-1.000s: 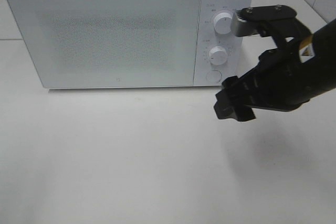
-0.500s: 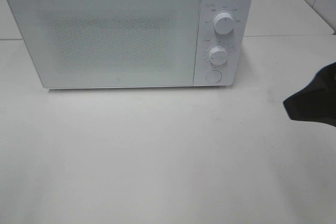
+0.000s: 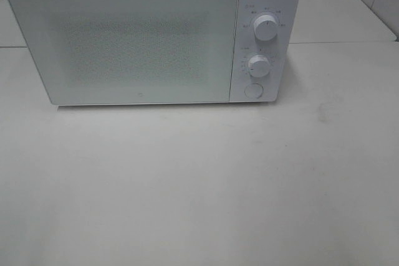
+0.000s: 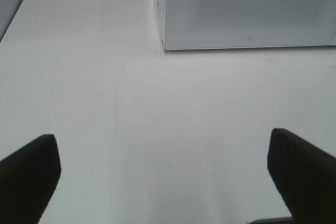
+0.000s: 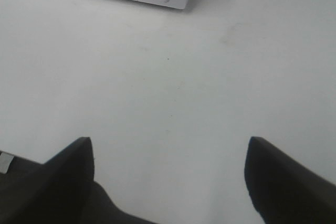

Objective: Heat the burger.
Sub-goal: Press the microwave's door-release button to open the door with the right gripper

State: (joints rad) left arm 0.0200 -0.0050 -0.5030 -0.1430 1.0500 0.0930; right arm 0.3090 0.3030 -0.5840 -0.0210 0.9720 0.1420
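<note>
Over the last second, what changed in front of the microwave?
The right gripper, which was by the microwave's knobs, pulled back to the right and out of the high view. It now hangs open and empty over the table; nothing was picked up or released. The microwave stayed in place with its door shut.

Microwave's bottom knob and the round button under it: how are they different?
The bottom knob sticks out from the microwave; the round button lies flat against it. The bottom knob has small marks printed around it; the round button has none. Both are white, round and on the microwave's right side.
</note>
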